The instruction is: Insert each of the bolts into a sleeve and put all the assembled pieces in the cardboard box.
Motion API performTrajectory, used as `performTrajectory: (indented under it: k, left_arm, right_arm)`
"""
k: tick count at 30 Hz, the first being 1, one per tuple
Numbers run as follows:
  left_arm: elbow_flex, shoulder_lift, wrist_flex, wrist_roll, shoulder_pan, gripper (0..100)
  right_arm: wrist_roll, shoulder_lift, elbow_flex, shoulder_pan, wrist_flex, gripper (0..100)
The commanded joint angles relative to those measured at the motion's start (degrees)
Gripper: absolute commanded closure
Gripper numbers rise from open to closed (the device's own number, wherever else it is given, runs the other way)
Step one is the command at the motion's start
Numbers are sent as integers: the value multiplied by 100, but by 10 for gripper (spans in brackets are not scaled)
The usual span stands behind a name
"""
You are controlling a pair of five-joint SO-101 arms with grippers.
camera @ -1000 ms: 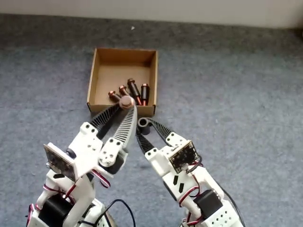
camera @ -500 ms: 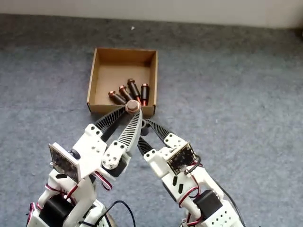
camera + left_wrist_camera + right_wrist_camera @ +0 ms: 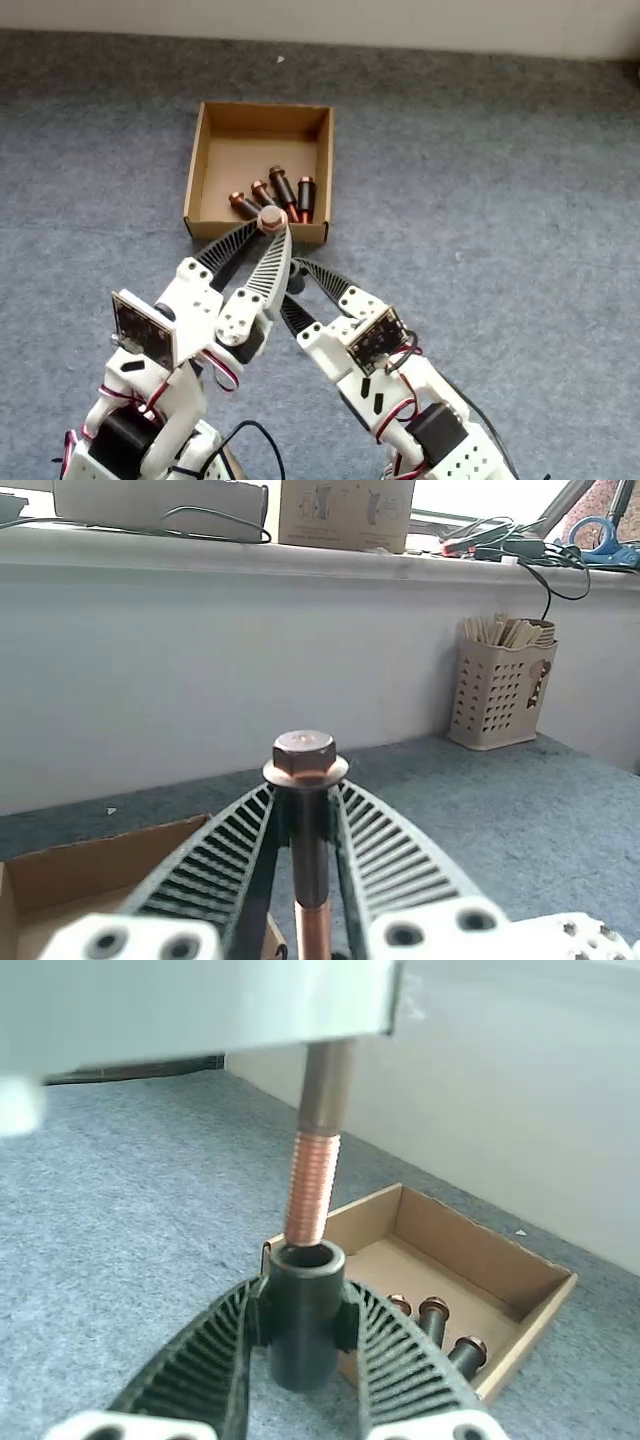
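Observation:
My left gripper [image 3: 267, 232] is shut on a copper bolt [image 3: 306, 810], held upright with its hex head [image 3: 270, 220] on top, just in front of the cardboard box [image 3: 212, 120]. Directly below it my right gripper [image 3: 300, 1332] is shut on a black sleeve [image 3: 302, 1312], standing upright. The bolt's threaded tip [image 3: 307, 1205] reaches the sleeve's open mouth. In the high view the left fingers [image 3: 270, 265] cover most of the sleeve. Several assembled pieces [image 3: 272, 195] lie in the box.
Grey carpet [image 3: 480, 200] spreads around the box and both arms. A pale wall [image 3: 150, 680] stands behind the box, and a beige slotted holder [image 3: 500, 690] with sticks stands far off beside that wall.
The left gripper has lowered the bolt a little towards the sleeve, so the bolt's tip now meets the sleeve's mouth.

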State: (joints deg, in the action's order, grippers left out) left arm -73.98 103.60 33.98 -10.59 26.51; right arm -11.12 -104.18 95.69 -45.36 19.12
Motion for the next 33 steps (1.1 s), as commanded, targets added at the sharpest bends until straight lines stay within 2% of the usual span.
performTrajectory:
  k: [1, 7, 14, 27, 33]
  left_arm:
    - [-48, 66, -9, -70, -66, 994]
    - [-145, 75, -9, -79, -48, 994]
    - [-154, 75, 0, -53, 330, 994]
    - [-505, 75, 114, 44, 541, 994]
    - [-901, 75, 105, 941, 541, 994]
  right_arm:
    - [-53, -101, 163, -66, -40, 994]
    - [-26, -101, 163, -66, -40, 994]
    - [-18, -101, 171, -40, -40, 994]
    - [18, -101, 163, 444, -48, 994]
    - [1143, -101, 163, 1042, -48, 994]
